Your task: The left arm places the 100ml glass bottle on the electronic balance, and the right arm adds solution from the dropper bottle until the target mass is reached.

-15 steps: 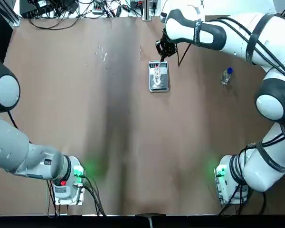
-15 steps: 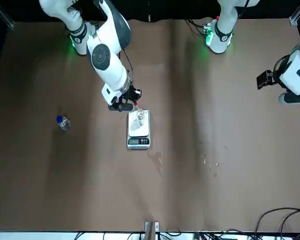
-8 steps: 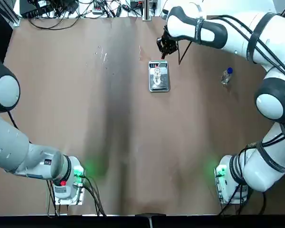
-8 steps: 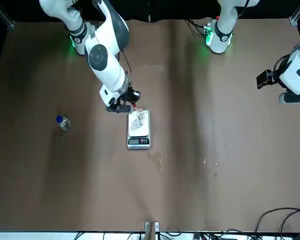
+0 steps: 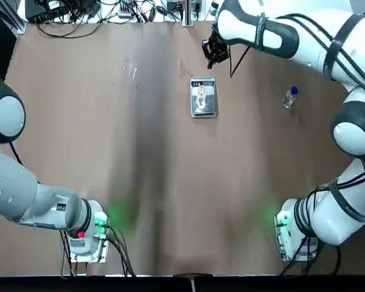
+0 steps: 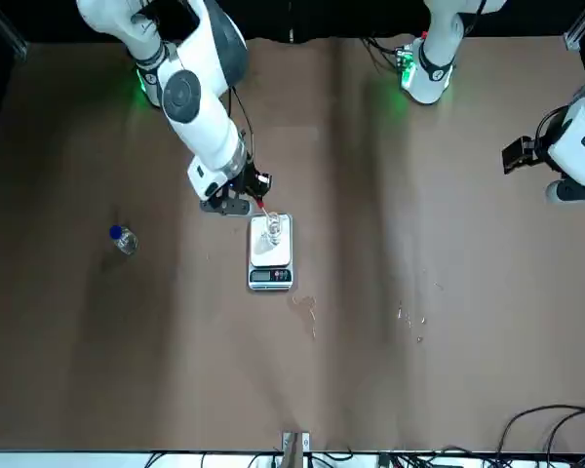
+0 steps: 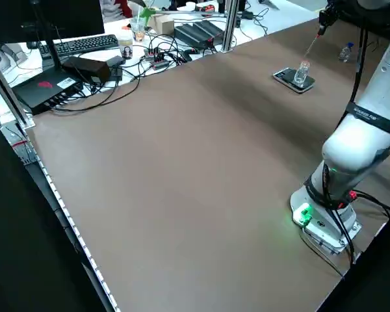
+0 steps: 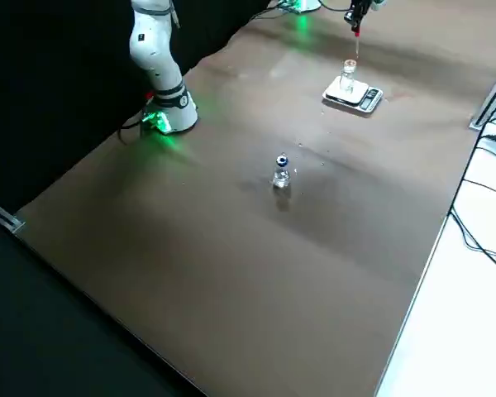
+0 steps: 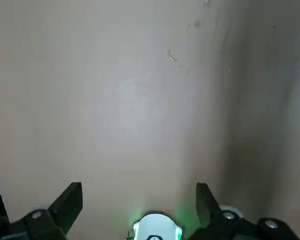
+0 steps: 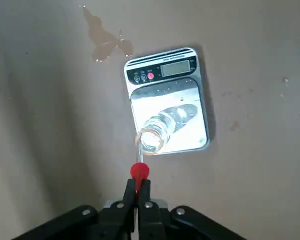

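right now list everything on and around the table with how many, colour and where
scale: one, silver with dark display strip, on the table
glass bottle: one, clear, uncapped, upright on the scale's pan
capped bottle: one, clear with blue cap, standing on the table on the robot's right
dropper: one, red bulb with clear tube, held over the glass bottle
puddle: one, clear, on the table near the scale
keyboard: one, black, on the side desk
right gripper: one, black, closed on the dropper
left gripper: one, black, idle above the table's left side, open
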{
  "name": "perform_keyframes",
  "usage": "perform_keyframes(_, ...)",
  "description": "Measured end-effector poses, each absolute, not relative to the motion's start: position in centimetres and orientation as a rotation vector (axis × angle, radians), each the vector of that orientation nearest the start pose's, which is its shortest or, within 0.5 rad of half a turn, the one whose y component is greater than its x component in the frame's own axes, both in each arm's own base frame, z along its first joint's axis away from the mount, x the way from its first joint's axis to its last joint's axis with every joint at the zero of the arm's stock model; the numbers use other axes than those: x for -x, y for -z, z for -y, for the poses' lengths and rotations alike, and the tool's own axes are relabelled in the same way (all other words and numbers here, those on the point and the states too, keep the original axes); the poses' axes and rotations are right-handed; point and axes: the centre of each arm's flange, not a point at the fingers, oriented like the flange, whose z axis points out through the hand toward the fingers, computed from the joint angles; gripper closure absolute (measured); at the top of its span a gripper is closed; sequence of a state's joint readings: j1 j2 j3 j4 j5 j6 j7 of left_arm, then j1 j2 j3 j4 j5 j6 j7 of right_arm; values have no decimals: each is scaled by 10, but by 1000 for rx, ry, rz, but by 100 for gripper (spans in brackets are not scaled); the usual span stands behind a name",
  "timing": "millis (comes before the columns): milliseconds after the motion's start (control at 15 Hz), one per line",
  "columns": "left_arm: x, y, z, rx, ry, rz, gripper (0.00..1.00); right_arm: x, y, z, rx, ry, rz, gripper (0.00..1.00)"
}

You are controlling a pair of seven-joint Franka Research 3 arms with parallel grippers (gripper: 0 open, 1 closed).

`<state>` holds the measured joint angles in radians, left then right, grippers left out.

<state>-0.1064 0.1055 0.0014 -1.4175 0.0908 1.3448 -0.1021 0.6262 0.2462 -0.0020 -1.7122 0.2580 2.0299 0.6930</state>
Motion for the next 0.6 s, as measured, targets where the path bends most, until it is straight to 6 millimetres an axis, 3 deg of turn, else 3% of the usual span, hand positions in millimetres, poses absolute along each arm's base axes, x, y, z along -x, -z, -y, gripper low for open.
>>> perform_keyframes(133, -561, -619, 48, 3023, -254, 14, 0, -514, -470, -366, 2898, -141, -289, 96)
perform_keyframes(400, -561, -619, 48, 3023, -253, 15, 0, -533, -507, -303, 2876, -133, -414, 96)
perform_keyframes(600, -561, -620, 48, 3025, -242, 15, 0, -547, -519, -255, 2869, -138, -515, 96)
